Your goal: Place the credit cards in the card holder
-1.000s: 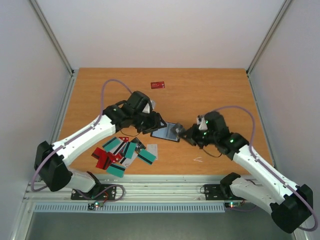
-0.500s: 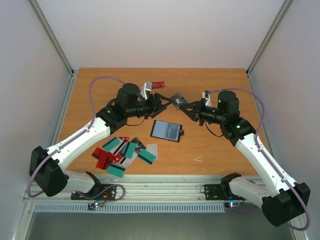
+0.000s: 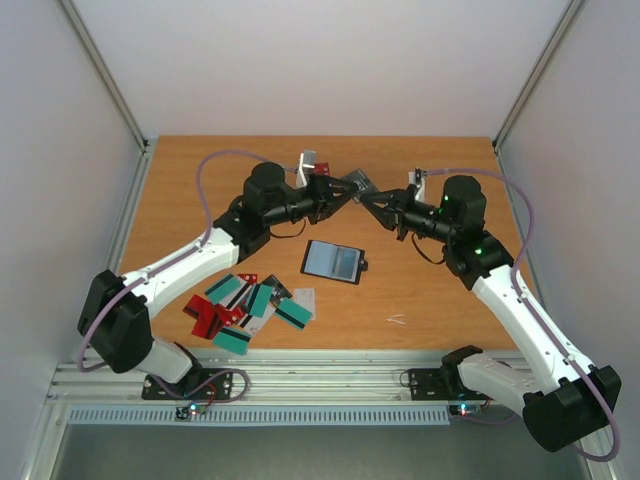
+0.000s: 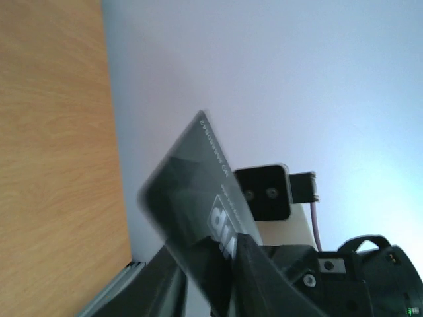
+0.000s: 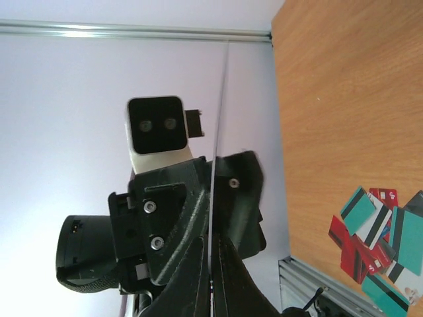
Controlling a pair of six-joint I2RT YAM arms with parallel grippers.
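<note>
Two arms meet in the upper centre of the overhead frame, raised above the orange-brown wooden worktop (image 3: 180, 170), with one black plastic card with white print (image 3: 358, 183) bridging them. The right end effector (image 3: 378, 203) is clamped on one side of the card. The left end effector (image 3: 340, 192) has its jaws drawn narrow around the other side. It looks like a hand-over in the air — probably to get a better hold for sliding the card into a pocket. Below them, mid-frame, the small black folding card holder (image 3: 332, 261) lies opened flat with its pale grey-blue inside up, touched by neither arm. A loose heap of teal, red, black and white plastic credit cards (image 3: 250, 305) lies at lower left, well apart from the holder.

In the left wrist view the card (image 4: 192, 191) slants up from between that arm's fingers at lower centre. I cannot tell whether the pads actually press it. The white print is a fine line along one edge and larger letters lower down — too blurred to read. Behind it sits the black-and-white camera block (image 4: 262, 191) of the other wrist.

In the right wrist view the card (image 5: 216, 132) is seen edge-on as a thin pale line rising from between the closed fingers at bottom centre. No writing shows. The heap (image 5: 380, 231) lies at lower right.
</note>
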